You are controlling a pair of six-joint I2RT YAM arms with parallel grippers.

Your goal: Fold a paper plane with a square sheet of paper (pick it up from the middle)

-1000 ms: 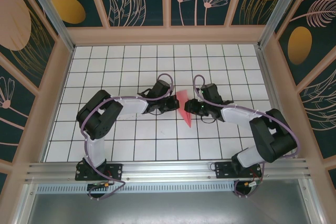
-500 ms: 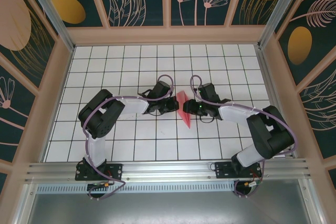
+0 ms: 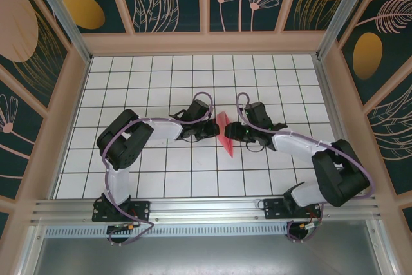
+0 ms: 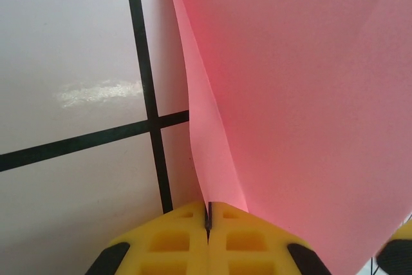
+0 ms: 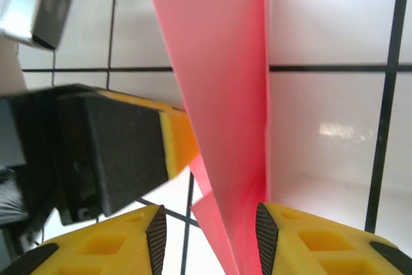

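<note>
**Surface and room.** You are looking down on a white tabletop [image 3: 154, 178] ruled into square tiles by black lines. Wooden walls [image 3: 206, 43] with dark floral panels enclose it on three sides, and a metal rail [image 3: 206, 207] runs along the near edge.

**Left.** The left arm [image 3: 129, 140] reaches in toward the centre. In its wrist view the left jaws are closed on the near edge of the folded sheet of paper [image 4: 302, 107], with the yellow pads [image 4: 174, 243] meeting and the paper pinched in the seam between them.

**Centre.** The folded sheet of paper [image 3: 223, 132] is a narrow salmon-pink triangle. It sits mid-tabletop between the two wrists, with its tip pointing toward the rail.

**Right.** The right jaws stand apart. In the right wrist view the paper [image 5: 225, 94] runs down into the gap, close against the right-hand pad [image 5: 290, 236] and clear of the left-hand one [image 5: 109, 243].

**Change from one second ago.** The paper keeps its place but looks slightly narrower. The left arm has barely shifted. The elbow of the right arm [image 3: 331, 172] now sits farther right and nearer the rail.
</note>
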